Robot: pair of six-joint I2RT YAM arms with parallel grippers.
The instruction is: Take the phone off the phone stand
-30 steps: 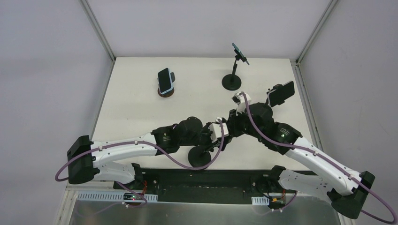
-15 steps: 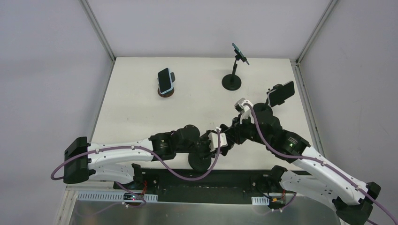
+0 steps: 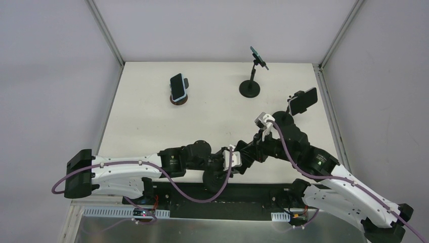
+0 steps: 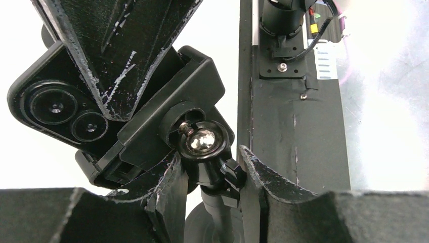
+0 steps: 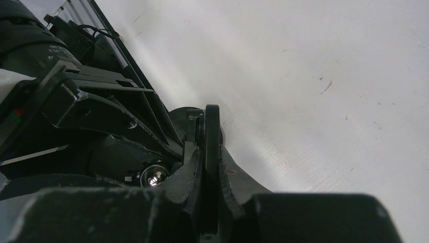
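Left wrist view: left gripper (image 4: 211, 178) is closed around the neck of the phone stand (image 4: 218, 210), just under its ball joint (image 4: 201, 140). It grips nothing else.
Right wrist view: right gripper (image 5: 207, 153) is pinched shut on the phone (image 5: 211, 126), which shows edge-on between the fingers.
Phone location: seated in the stand's cradle (image 4: 167, 119) with its lenses showing, at the front edge of the table (image 3: 152, 121) between the two arms.
Step (judged): brace the stand and pull the phone free. The phone is not yet out.
Risk 1: a pull off the cradle's line could make the ball joint swivel instead of the cradle letting go, so the phone twists in the pinch.
Risk 2: the grip is thin and on smooth faces, so the phone could slip and drop.
Risk 3: the base (image 3: 210, 178) sits at the table's front edge, so if the left hold gives, the stand could tip off.
Risk 4: the two grippers are crowded together, and I cannot tell whether they touch. They could foul each other.
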